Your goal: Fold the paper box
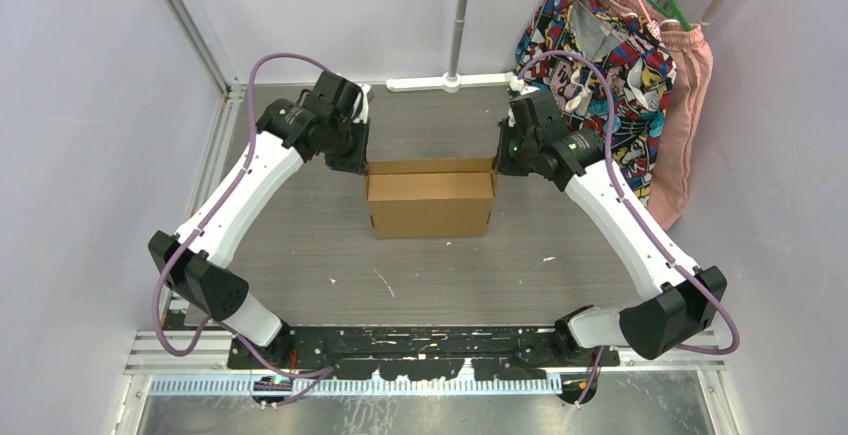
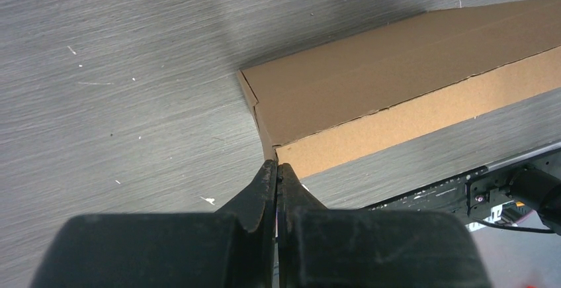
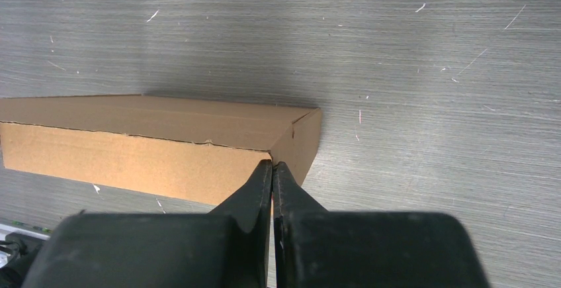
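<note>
The paper box (image 1: 430, 205) is a plain brown cardboard box, closed into a shallow rectangle in the middle of the table. My left gripper (image 1: 352, 162) is at its far left corner and my right gripper (image 1: 502, 163) at its far right corner. In the left wrist view the shut gripper (image 2: 276, 164) has its tips right against a corner edge of the box (image 2: 397, 76). The right wrist view shows the same on the other side: the shut gripper (image 3: 272, 163) meets the corner of the box (image 3: 165, 142). A thin edge of the cardboard is between each pair of jaws.
Colourful and pink clothes (image 1: 640, 65) hang at the back right, close behind the right arm. A white pole foot (image 1: 452, 82) stands at the back wall. A metal frame rail (image 1: 215, 145) runs along the left edge, and the black base plate (image 1: 430, 340) lies at the near edge.
</note>
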Tool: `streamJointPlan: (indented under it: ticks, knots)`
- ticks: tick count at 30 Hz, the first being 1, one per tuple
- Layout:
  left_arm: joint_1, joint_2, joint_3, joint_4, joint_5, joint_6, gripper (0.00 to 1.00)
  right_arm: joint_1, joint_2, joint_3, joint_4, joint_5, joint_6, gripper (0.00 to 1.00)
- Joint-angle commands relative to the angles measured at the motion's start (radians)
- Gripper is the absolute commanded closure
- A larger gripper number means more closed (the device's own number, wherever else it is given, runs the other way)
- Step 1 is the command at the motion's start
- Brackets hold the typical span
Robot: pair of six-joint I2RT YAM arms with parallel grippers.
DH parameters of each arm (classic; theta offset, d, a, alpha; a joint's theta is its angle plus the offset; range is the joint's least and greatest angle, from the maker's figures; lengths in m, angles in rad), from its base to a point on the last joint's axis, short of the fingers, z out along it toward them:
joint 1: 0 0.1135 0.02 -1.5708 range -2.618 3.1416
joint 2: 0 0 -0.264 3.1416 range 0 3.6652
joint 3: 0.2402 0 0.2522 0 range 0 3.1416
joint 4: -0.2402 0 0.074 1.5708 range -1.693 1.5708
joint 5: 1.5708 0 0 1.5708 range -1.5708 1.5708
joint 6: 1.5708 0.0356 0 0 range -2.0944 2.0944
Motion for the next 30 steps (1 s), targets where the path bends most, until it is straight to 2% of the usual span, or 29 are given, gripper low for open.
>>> streamJointPlan:
  ticks: [1,30]
  knots:
    - [-0.01,0.008,0.063,-0.002,0.013,-0.022,1.0,0.016,-0.006,-0.002,0.032,-0.016,0.027,0.99]
    - [-0.009,0.051,0.101,-0.032,0.015,-0.08,1.0,0.016,-0.006,-0.024,0.049,-0.01,0.043,0.99]
